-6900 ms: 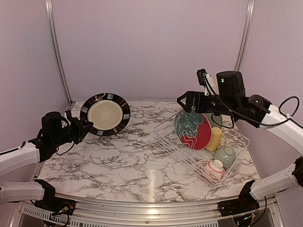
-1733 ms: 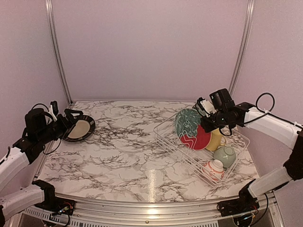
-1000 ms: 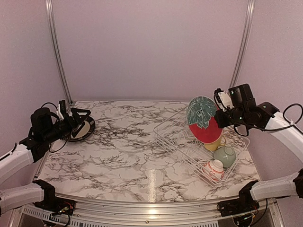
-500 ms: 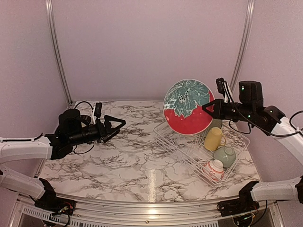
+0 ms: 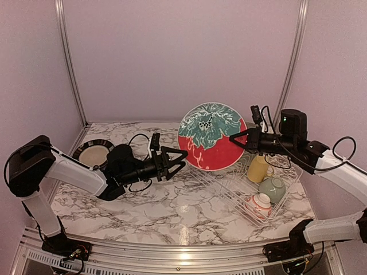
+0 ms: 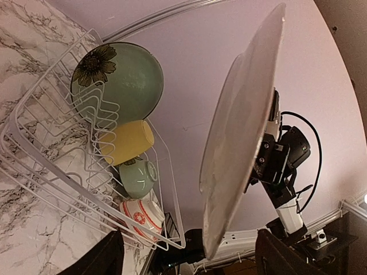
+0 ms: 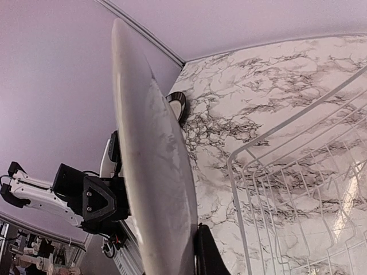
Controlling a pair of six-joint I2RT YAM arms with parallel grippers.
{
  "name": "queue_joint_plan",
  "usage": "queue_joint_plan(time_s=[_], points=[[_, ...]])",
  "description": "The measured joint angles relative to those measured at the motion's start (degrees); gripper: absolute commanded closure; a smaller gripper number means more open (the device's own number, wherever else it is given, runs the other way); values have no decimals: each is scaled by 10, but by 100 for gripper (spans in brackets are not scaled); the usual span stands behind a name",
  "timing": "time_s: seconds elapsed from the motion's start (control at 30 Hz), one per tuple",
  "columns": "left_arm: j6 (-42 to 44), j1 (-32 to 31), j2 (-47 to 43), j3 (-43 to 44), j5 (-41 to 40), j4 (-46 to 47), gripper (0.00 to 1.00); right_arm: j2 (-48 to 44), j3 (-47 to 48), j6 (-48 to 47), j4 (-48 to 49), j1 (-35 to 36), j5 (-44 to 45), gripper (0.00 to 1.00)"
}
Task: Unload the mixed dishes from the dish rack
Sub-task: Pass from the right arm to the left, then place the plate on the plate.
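Round red-and-teal floral ceramic plate (image 5: pixel 211 136): held aloft, rim clamped in right tool (image 5: pixel 239 139). Step, likely: handover. Left tool (image 5: pixel 176 158): jaws spread beside plate, should next close on rim.

Left arm (image 5: pixel 74 172) stretches low over the counter (image 5: pixel 172 212) from the left side toward the middle, forearm almost level; left gripper (image 5: pixel 180 160) points right, its two fingers spread wide and gripping nothing; right arm (image 5: pixel 338 172) reaches in from the right, elbow bent, forearm raised above the counter; right gripper (image 5: pixel 236 139) points left, clamped tight on the rim of the red-and-teal floral plate (image 5: pixel 209 137), held upright in the air.
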Motion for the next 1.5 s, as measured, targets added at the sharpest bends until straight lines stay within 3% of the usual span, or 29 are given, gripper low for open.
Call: queue_joint_plan(time_s=[0.33,0.93,1.03,1.33,1.5], points=[[-46,-12,35,22,-26,65,48,0,-30,53,61,7,-29,100],[-25,-14,33,31,-52,5,98,43,-41,71,86,40,-7,100],[-9,-14,28,24,-58,-10,100,47,-41,71,82,44,0,91],[-35,12,-21,-40,-49,-30,100,51,-33,66,95,48,-8,39],[-46,62,-71,-99,-46,-66,100,41,-25,51,100,48,-4,37]])
